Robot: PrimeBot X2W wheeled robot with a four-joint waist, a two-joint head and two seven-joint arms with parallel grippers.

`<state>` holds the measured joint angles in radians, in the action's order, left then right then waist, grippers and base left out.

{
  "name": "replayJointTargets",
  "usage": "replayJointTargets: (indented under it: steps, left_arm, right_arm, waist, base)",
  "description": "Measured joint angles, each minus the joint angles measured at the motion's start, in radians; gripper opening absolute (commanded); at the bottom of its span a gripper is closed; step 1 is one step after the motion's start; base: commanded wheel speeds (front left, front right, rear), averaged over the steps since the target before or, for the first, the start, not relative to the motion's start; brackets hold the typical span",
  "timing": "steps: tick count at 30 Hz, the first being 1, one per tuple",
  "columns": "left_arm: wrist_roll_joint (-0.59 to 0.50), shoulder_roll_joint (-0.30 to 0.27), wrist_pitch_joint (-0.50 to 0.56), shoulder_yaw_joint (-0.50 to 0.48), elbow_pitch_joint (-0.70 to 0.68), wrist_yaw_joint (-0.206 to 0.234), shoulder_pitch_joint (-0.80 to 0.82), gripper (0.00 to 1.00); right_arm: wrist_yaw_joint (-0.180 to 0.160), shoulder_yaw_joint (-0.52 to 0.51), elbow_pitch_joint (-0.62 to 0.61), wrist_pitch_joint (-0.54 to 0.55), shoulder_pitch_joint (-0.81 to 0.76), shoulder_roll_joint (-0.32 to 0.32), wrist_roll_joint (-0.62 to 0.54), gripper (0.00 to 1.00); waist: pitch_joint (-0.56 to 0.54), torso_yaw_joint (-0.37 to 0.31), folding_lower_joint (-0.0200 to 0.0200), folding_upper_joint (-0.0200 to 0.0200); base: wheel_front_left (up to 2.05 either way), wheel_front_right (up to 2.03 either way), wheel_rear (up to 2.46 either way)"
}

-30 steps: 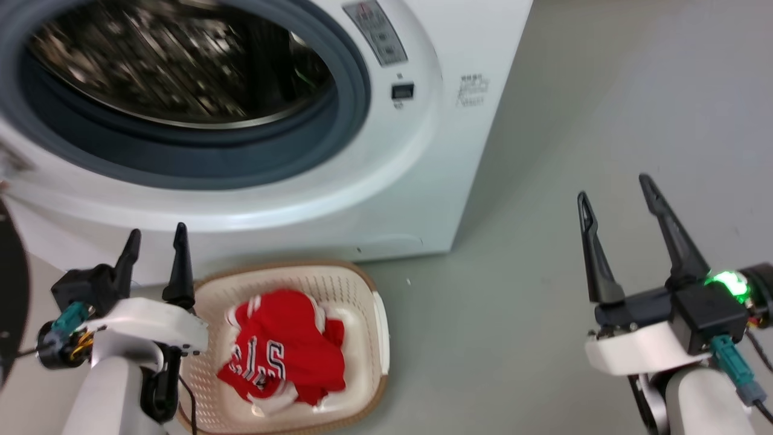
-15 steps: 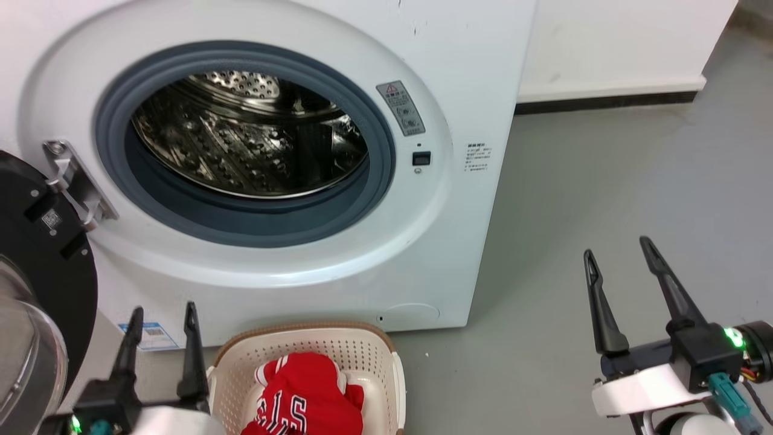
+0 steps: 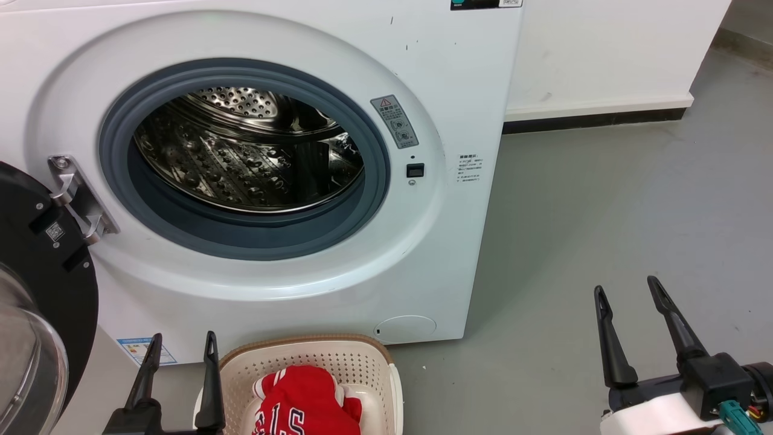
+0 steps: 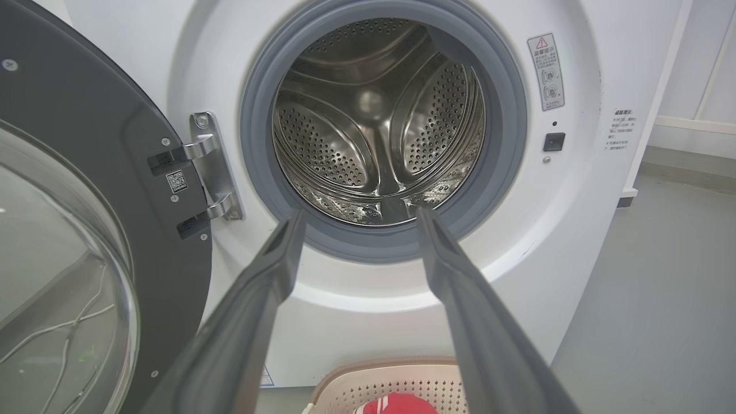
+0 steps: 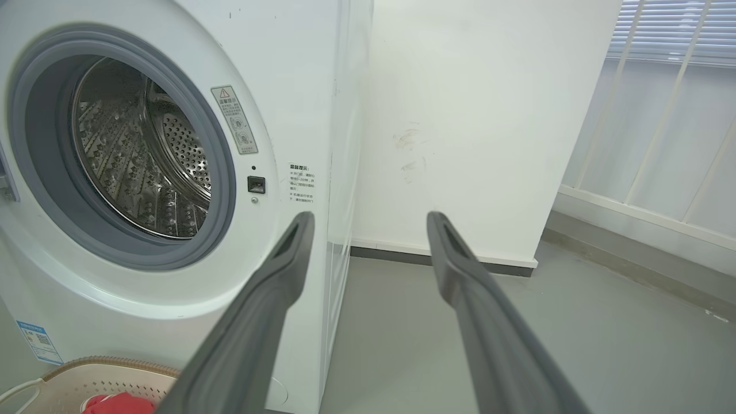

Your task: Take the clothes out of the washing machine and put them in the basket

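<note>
1 basket (image 3: 344, 362) holds 1 clothes (image 3: 302, 399) heap; left fingers (image 3: 211, 380), right fingers (image 3: 609, 344) spread.

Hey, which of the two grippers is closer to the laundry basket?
The left gripper: its fingers rise right beside the rim of the basket, while the right gripper hovers over grey floor, far off to the side.

I see a white wall (image 3: 604, 54) with a dark skirting strip (image 3: 595, 119) at its foot, grey floor (image 3: 604, 211) before it, and window blinds (image 5: 678, 29) beside it.
</note>
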<state>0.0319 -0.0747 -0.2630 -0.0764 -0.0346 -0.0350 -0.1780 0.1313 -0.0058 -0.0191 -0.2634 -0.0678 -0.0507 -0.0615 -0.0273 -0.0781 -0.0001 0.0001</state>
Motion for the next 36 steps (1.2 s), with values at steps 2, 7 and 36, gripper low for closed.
replayJointTargets:
  steps: [2, 7, 36]
  left_arm:
    - [-0.001, 0.0, 0.0, -0.002, 0.0, 0.001, 0.0, 1.0]
    - [-0.003, 0.003, 0.0, -0.004, 0.0, 0.001, 0.0, 1.0]
    - [0.082, 0.023, 0.032, -0.007, 0.051, -0.006, 0.0, 0.0]
  right_arm:
    - [0.0, 0.0, 0.004, 0.0, -0.002, 0.0, 0.006, 1.0]
    - [0.0, 0.006, 0.009, 0.0, -0.003, 0.0, 0.01, 1.0]
    - [0.0, -0.001, 0.054, 0.013, -0.021, -0.001, 0.086, 0.0]
  waist:
    - [0.0, -0.004, 0.0001, 0.0]
    - [0.002, -0.012, 0.0001, 0.0]
    - [0.01, -0.005, 0.0002, 0.0]
  base:
    - [0.0, 0.0, 0.0]
    - [0.0, 0.0, 0.0]
    - [0.0, 0.0, 0.0]
